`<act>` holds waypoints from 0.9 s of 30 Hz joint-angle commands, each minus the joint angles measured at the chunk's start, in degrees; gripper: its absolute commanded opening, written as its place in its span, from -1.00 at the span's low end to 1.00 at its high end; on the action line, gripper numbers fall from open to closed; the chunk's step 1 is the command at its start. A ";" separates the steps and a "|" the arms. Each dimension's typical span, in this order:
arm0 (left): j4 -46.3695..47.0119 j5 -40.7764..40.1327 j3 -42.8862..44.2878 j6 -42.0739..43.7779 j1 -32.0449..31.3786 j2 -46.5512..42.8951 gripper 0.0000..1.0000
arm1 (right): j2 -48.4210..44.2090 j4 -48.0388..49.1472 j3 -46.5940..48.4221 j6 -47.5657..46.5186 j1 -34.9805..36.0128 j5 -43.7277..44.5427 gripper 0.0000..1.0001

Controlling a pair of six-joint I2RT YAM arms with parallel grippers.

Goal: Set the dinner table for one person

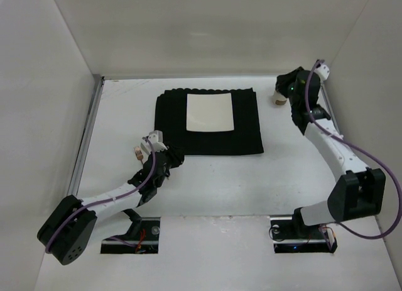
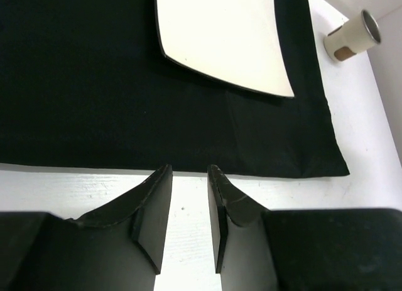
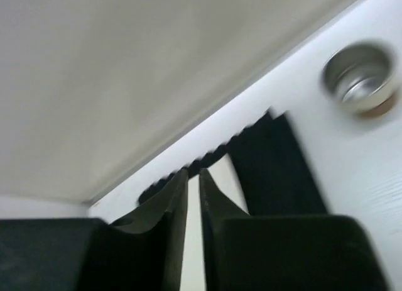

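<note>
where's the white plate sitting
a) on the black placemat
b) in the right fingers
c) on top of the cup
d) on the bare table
a: the white plate lies flat on the black placemat, with black cloth showing on every side of it.

Room inventory, as I see it from my remote station:
- worktop (image 1: 213,184): matte white, flat, fills most of my overhead view.
- left wall (image 1: 44,83): plain white panel.
- back wall (image 1: 213,27): plain white, with a faint brighter patch near its middle.
- right wall (image 1: 377,52): plain white.
- metal strip (image 1: 88,134): grey, running along the foot of the left wall.
- light: soft and even; I note only faint shadows.
</note>
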 commanded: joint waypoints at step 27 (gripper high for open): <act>4.56 -1.84 2.35 1.55 -1.33 4.46 -0.33 | 38.04 -23.52 34.85 -19.44 -13.67 2.65 -0.19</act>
